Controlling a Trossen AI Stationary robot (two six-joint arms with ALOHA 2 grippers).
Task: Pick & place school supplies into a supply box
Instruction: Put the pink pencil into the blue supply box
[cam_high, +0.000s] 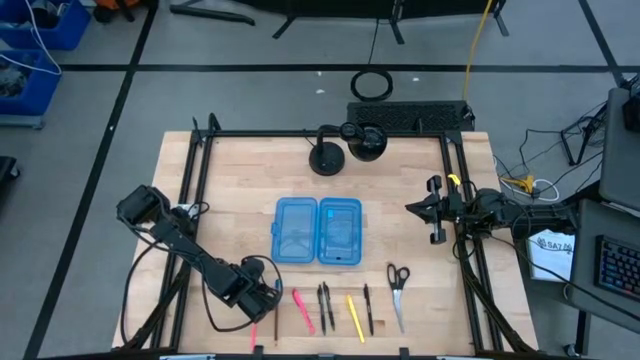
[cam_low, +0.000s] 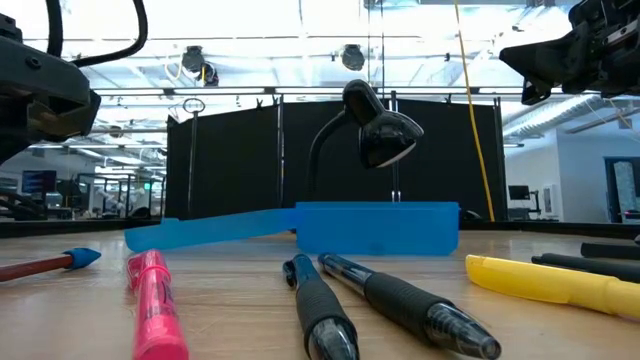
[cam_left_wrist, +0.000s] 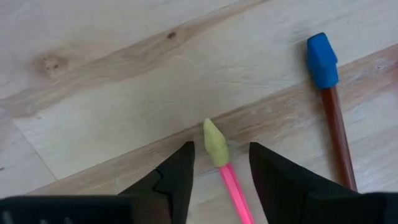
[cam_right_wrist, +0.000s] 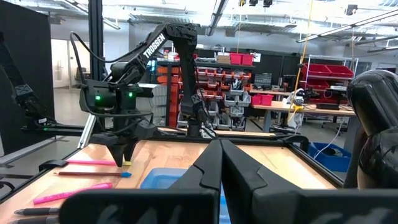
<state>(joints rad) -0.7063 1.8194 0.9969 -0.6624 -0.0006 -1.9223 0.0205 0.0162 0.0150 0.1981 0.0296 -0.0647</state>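
The left hand (cam_left_wrist: 219, 171) hangs low over the near left part of the wooden surface (cam_high: 240, 180), its two fingers apart and straddling the pale-green-tipped end of a thin pink pencil (cam_left_wrist: 225, 171), which lies flat on the wood between them. Just beside it lies a brown pencil with a blue cap (cam_left_wrist: 329, 93), close enough that a sloppy closure could nudge it. The pink pencil looks light, stiff and smooth, so it should lift with little force, but it is likely to roll or pivot if caught only near the tip; a grip further along the shaft, nearer its middle, would probably hold it more level. The fingers do not touch it yet. To the right along the near edge lie a pink highlighter (cam_high: 303, 309), dark pens (cam_high: 325, 303), a yellow pen (cam_high: 354, 311), another dark pen (cam_high: 368, 306) and the scissors (cam_high: 398, 290), heavier and best taken at the handles. The supply box (cam_high: 317, 231) lies open in the middle of the surface, both halves flat. The right hand (cam_high: 432, 210) waits at the right edge, fingers together.
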